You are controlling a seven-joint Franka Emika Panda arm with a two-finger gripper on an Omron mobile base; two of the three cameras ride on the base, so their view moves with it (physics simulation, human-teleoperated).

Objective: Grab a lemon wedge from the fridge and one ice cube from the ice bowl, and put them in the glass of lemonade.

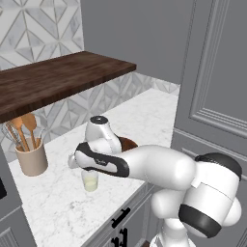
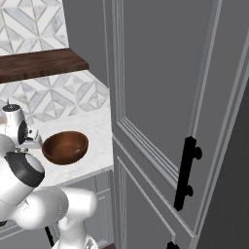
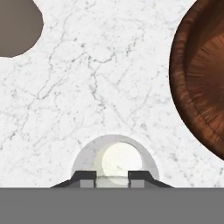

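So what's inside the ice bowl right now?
The ice bowl shows bare brown wood on its far inner wall and floor in the right base view, no cube visible. Its near rim hides the closest part of the inside.

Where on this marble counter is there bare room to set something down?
Bare marble counter runs from the ice bowl back to the tiled wall, under the wooden shelf. More lies between the utensil cup and the glass of lemonade. It is crowded where arm, glass and bowl meet.
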